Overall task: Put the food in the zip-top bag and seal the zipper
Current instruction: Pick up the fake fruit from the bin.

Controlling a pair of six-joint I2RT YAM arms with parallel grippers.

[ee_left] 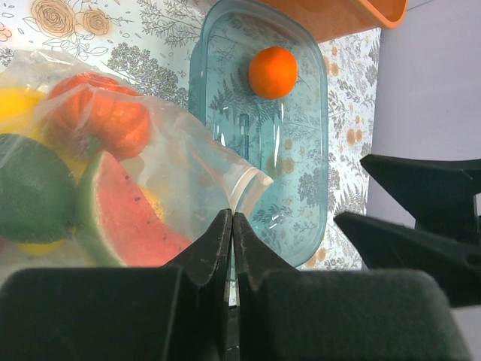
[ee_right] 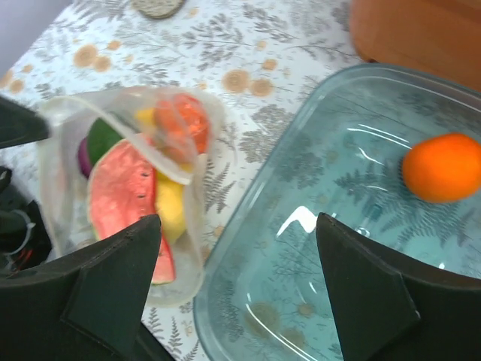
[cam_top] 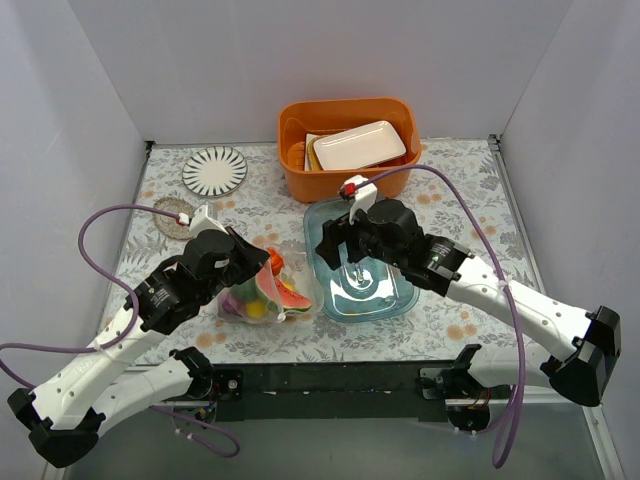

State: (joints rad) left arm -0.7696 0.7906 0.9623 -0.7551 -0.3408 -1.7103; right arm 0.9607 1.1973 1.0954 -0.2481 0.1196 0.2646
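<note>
The zip-top bag (cam_top: 262, 297) lies left of the blue-tinted tray (cam_top: 400, 302) and holds a watermelon slice (ee_right: 120, 188), red tomato (ee_right: 184, 124), yellow mango (ee_right: 171, 207), a dark green fruit (ee_right: 101, 139) and a purple onion (ee_right: 83, 159). My left gripper (ee_left: 231, 219) is shut on the bag's mouth edge at the whitish zipper (ee_left: 246, 183); the mouth gapes open toward the tray. The orange (ee_left: 273, 72) sits alone in the tray. My right gripper (ee_right: 237, 222) is open and empty above the tray's near-left part, short of the orange (ee_right: 443, 167).
An orange bin (cam_top: 296, 172) holding a white dish (cam_top: 360, 145) stands behind the tray. A striped plate (cam_top: 214, 171) and a round coaster (cam_top: 172, 218) lie at the back left. White walls close in the table.
</note>
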